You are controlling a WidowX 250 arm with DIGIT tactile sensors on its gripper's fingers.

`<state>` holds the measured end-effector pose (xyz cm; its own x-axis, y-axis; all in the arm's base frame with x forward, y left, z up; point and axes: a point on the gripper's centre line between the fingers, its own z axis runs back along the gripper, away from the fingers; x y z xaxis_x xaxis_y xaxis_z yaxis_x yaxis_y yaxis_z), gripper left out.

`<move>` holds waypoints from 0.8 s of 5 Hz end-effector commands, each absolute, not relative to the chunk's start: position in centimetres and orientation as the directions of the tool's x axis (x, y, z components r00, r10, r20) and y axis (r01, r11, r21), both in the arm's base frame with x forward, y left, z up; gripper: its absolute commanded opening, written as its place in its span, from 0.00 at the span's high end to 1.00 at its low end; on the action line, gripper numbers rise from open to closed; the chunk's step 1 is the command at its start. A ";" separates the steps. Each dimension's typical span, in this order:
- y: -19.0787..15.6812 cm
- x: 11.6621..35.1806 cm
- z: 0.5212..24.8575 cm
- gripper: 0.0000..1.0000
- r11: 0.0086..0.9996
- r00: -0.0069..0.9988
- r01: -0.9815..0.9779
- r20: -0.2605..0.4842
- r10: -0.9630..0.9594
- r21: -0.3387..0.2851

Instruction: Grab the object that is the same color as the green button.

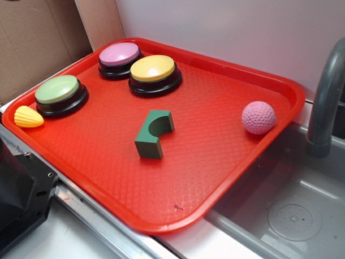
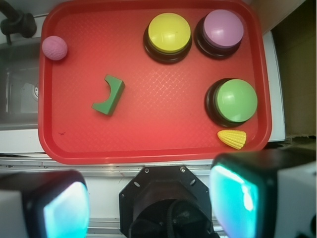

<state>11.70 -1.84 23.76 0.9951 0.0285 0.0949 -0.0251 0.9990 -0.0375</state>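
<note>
On red tray (image 1: 280, 86): unlabelled green block (image 1: 153, 133); no writing.

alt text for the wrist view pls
Looking down past the open hand, a red tray holds a dark green notched block, three round buttons topped green, yellow and pink, a yellow corn toy and a pink dimpled ball.

Both views are bright and evenly lit — shadows under the buttons are short and soft. The textured red plastic tray (image 1: 226, 178) shows mild sheen, no harsh glare. In the wrist view the tool's (image 2: 151, 203) teal-glowing fingers (image 2: 64, 208) sit blurred — too close for focus.
</note>
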 end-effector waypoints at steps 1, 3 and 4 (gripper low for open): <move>-1.8 11.7 23.8 0.00 0.999 0.995 -0.025 0.095 0.029 -0.037; -7.6 18.8 13.6 0.00 0.980 0.983 -0.183 -0.017 0.182 -0.078; -7.2 20.7 10.3 0.00 0.955 0.958 -0.284 0.013 0.286 -0.082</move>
<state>19.94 -7.62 9.75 0.9610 0.2762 -0.0129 -0.2765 0.9589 -0.0638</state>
